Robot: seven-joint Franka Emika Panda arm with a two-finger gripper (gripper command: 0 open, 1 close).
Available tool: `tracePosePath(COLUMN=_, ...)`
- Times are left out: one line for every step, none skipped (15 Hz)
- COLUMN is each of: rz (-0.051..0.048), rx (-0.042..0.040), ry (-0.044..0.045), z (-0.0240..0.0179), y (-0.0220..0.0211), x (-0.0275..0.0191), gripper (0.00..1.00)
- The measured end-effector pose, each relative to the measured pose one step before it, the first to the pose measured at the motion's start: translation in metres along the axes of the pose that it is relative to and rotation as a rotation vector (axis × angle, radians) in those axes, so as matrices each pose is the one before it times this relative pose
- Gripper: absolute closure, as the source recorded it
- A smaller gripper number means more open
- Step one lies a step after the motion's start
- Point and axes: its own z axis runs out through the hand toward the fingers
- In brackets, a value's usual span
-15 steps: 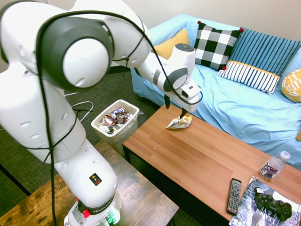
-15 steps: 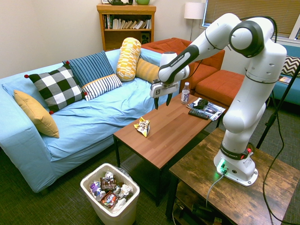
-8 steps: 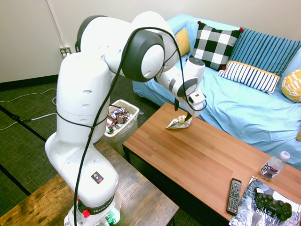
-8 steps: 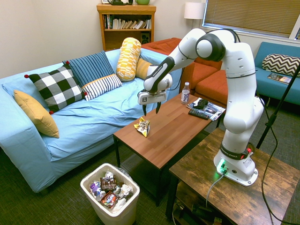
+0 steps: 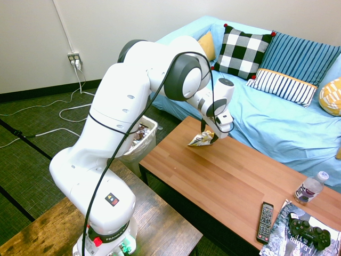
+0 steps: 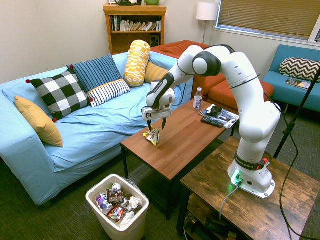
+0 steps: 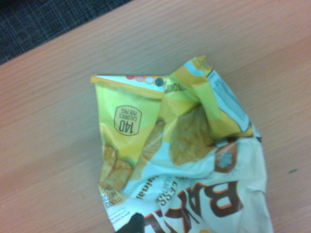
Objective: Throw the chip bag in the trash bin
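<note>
The chip bag [image 5: 202,140] lies crumpled near the sofa-side corner of the wooden coffee table [image 5: 234,181]; it is yellow and whitish with dark print. In the wrist view the chip bag [image 7: 175,145] fills the lower middle of the picture. My gripper [image 6: 156,125] hangs open right above the chip bag [image 6: 151,136], fingertips just over its top and nothing held. The trash bin [image 6: 120,229] stands on the floor off the table's end, white, with wrappers inside. In the first exterior view my arm covers most of the trash bin [image 5: 151,126].
A water bottle [image 5: 309,188], a remote [image 5: 265,221] and a game controller [image 5: 308,232] on a magazine [image 5: 279,237] sit at the table's far end. The blue sofa [image 6: 100,125] with several cushions runs along the table's long side.
The arm has swung in and lowered: the gripper has come down from well above the table to just over the chip bag. The fingers stay open and the bag has not moved.
</note>
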Motion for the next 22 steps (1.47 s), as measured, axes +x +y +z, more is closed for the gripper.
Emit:
tracePosePath(rz=-0.00149, rx=-0.00470, ry=-0.00199, z=0.00435, y=-0.00164, x=-0.00146, gripper=1.00)
tracePosePath(rz=0.00171, rx=-0.00415, ry=-0.00121, z=0.00329, y=-0.00039, x=-0.00005, gripper=1.00)
tracePosePath(rz=0.00413, rx=-0.00410, ry=-0.00081, z=0.00318, y=0.00067, x=0.00134, gripper=1.00)
tracePosePath(rz=0.00541, rx=-0.00383, ry=0.00062, z=0.00231, y=0.00153, x=0.00257, gripper=1.00)
tracePosePath(rz=0.00658, rx=-0.00174, ry=0.00167, z=0.00072, y=0.00158, x=0.00334, gripper=1.00)
tracePosePath(rz=0.00776, rx=-0.00087, ry=0.00151, z=0.00024, y=0.00155, x=0.00358, gripper=1.00)
tracePosePath(rz=0.00674, rx=-0.00026, ry=0.00061, z=0.00015, y=0.00120, x=0.00279, gripper=1.00)
tracePosePath(rz=0.00478, rx=-0.00009, ry=0.00120, z=-0.00014, y=0.00097, x=0.00247, gripper=1.00)
tracePosePath(rz=0.00369, rx=0.00001, ry=0.00118, z=-0.00025, y=0.00081, x=0.00217, gripper=1.00)
tracePosePath(rz=0.00304, rx=0.00045, ry=-0.00017, z=-0.00016, y=0.00063, x=0.00168, gripper=1.00)
tracePosePath(rz=0.00207, rx=0.00059, ry=-0.00072, z=-0.00011, y=0.00051, x=0.00133, gripper=1.00)
tracePosePath(rz=0.00156, rx=0.00088, ry=-0.00127, z=-0.00012, y=0.00052, x=0.00137, gripper=1.00)
tracePosePath(rz=0.00125, rx=0.00125, ry=-0.00202, z=-0.00008, y=0.00038, x=0.00099, gripper=1.00)
tracePosePath(rz=0.00128, rx=0.00145, ry=-0.00258, z=0.00000, y=0.00031, x=0.00076, gripper=1.00)
tracePosePath(rz=-0.00014, rx=0.00067, ry=-0.00149, z=0.00008, y=0.00028, x=0.00061, gripper=1.00)
tracePosePath(rz=-0.00073, rx=0.00092, ry=-0.00138, z=-0.00007, y=0.00028, x=0.00074, gripper=1.00)
tracePosePath(rz=-0.00371, rx=0.00040, ry=-0.00053, z=-0.00006, y=0.00018, x=0.00048, gripper=1.00)
tracePosePath(rz=-0.00439, rx=0.00014, ry=-0.00019, z=-0.00001, y=0.00003, x=0.00007, gripper=1.00)
tracePosePath(rz=-0.00706, rx=0.00081, ry=-0.00051, z=-0.00013, y=-0.00002, x=-0.00013, gripper=1.00)
tracePosePath(rz=-0.01105, rx=0.00483, ry=-0.00157, z=-0.00101, y=-0.00017, x=-0.00006, gripper=1.00)
tracePosePath(rz=-0.01401, rx=0.00967, ry=-0.00254, z=-0.00315, y=-0.00032, x=-0.00007, gripper=1.00)
tracePosePath(rz=-0.01937, rx=0.01559, ry=0.00284, z=-0.00592, y=-0.00082, x=-0.00078, gripper=1.00)
